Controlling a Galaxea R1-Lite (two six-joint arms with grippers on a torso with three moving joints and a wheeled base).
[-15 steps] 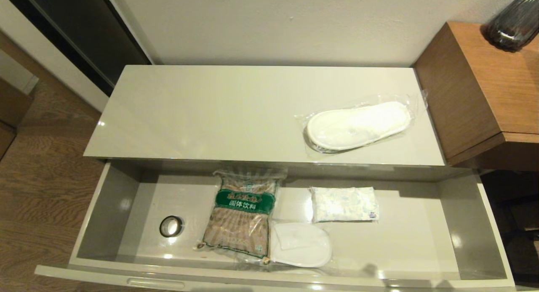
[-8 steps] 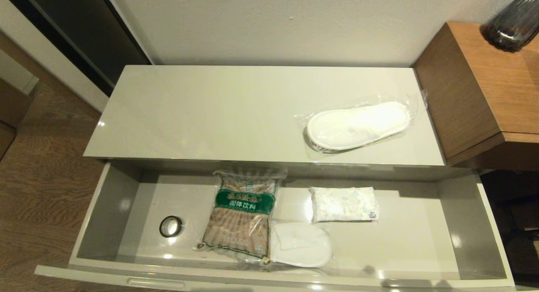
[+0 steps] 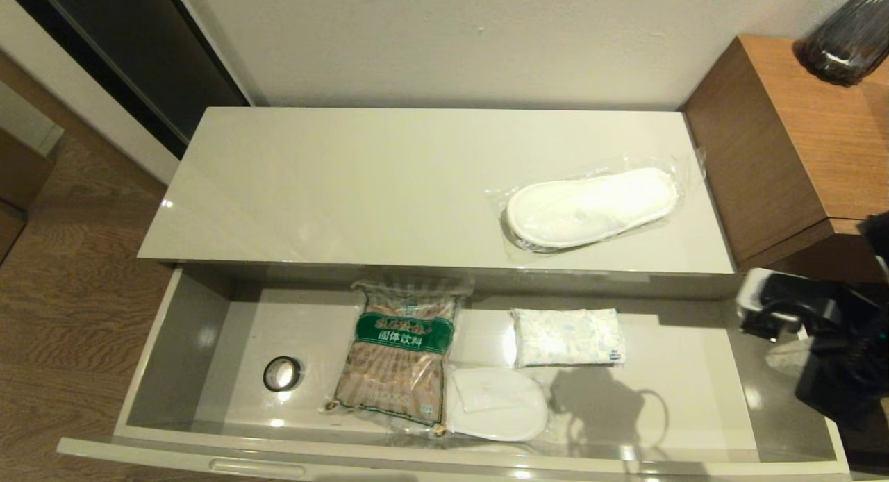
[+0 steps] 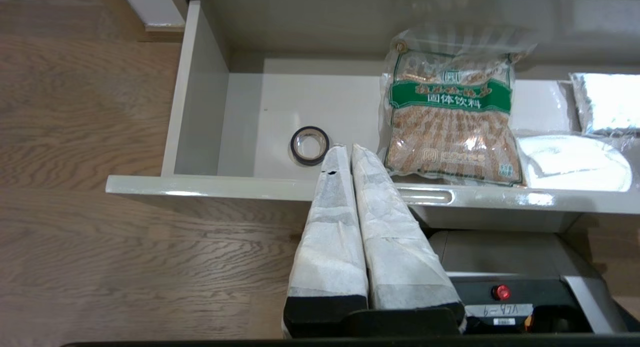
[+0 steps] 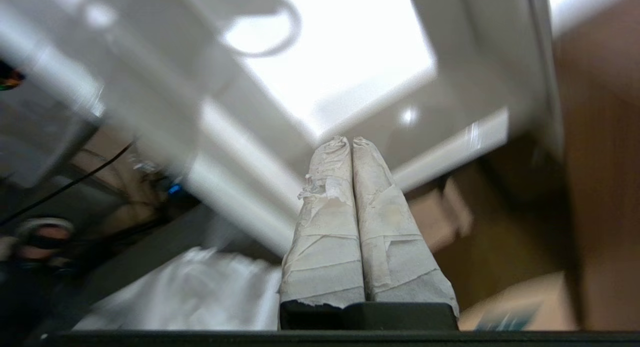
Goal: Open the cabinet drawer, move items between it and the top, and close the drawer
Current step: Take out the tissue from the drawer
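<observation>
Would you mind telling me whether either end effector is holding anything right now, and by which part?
Nothing is held. The right end effector is shut on nothing beside the drawer's right end; the left end effector is shut and empty at its front.

So the cabinet drawer [image 3: 173,343] is pulled out in front of the top [image 3: 347,183], and one pack of slippers [image 3: 590,208] lies on the top toward its right end. Inside the drawer, left to right: tape roll [image 3: 281,374], drink packet [image 3: 403,350], then the tissue pack [image 3: 568,337] toward the back. A second slipper pack [image 3: 494,404] sits at the front, tucked against the packet's right edge, and the right gripper [image 5: 351,143] is over the drawer's right end.
</observation>
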